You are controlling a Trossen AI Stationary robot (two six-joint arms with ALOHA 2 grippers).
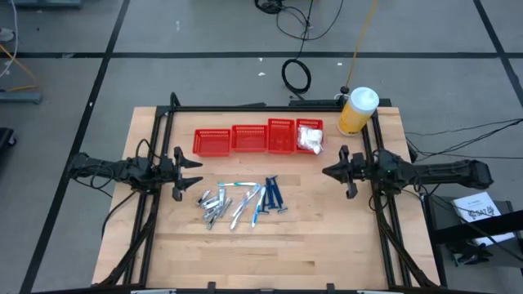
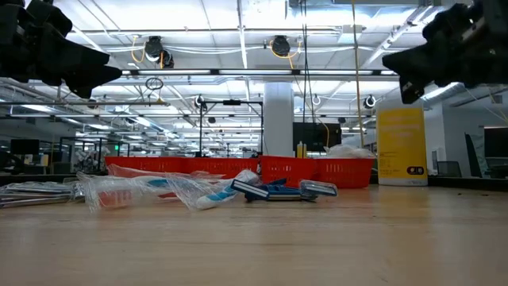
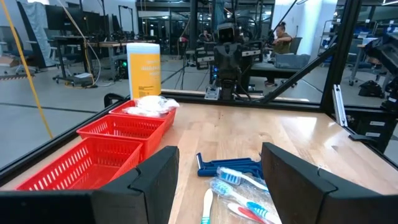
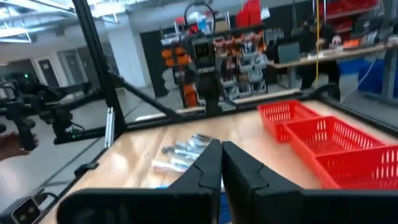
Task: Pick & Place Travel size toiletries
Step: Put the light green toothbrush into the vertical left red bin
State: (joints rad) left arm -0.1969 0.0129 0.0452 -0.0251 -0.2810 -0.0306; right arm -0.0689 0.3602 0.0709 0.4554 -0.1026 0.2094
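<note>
4 red baskets sitting at 12, packets in the rightmost. Toiletries lying mid-table, count unclear. Left gripper hovering at 9 w/ fingers spread; right gripper hovering at 3, fingers pressed together, both empty.

No text, brand, number or sign was legible in any view. The yellow bottle carried a label with pale print in the left wrist view, and a dark mark low on its face in the low view, but no characters could be made out. A white sheet lying beside the bench in the high view bore dark printing that was too small to read.
</note>
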